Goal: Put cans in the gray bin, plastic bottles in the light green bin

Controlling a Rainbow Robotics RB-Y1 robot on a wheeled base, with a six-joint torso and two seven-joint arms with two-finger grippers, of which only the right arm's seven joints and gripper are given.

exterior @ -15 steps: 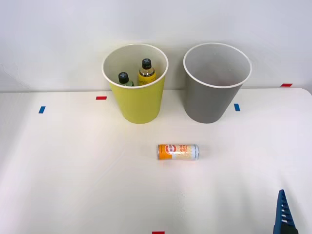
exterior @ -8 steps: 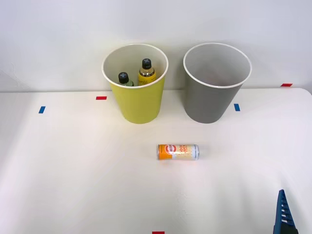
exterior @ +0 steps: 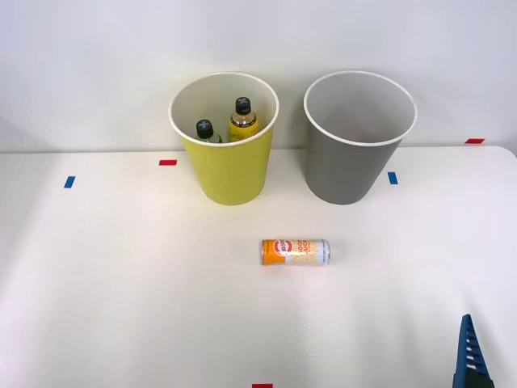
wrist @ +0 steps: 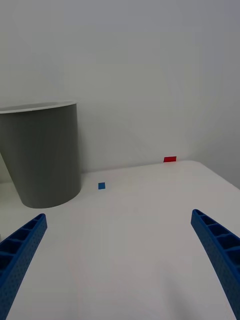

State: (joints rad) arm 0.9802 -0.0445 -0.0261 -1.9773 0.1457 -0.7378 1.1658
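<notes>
Where the white table [exterior: 121,307] fronts the wall:
- can [exterior: 295,252]: on its side, mid-table, nearer than both bins, untouched
- light green bin [exterior: 230,174]: holds both plastic bottles [exterior: 241,120], upright
- gray bin [exterior: 347,170]: beside the green one
- right gripper [wrist: 117,262]: fingers [wrist: 220,250] spread wide, holding nothing, at the table's near right, well apart from the can

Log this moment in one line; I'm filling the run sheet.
right hand open, holding nothing | can lying on table | both bottles in light green bin | gray bin unfilled
</notes>
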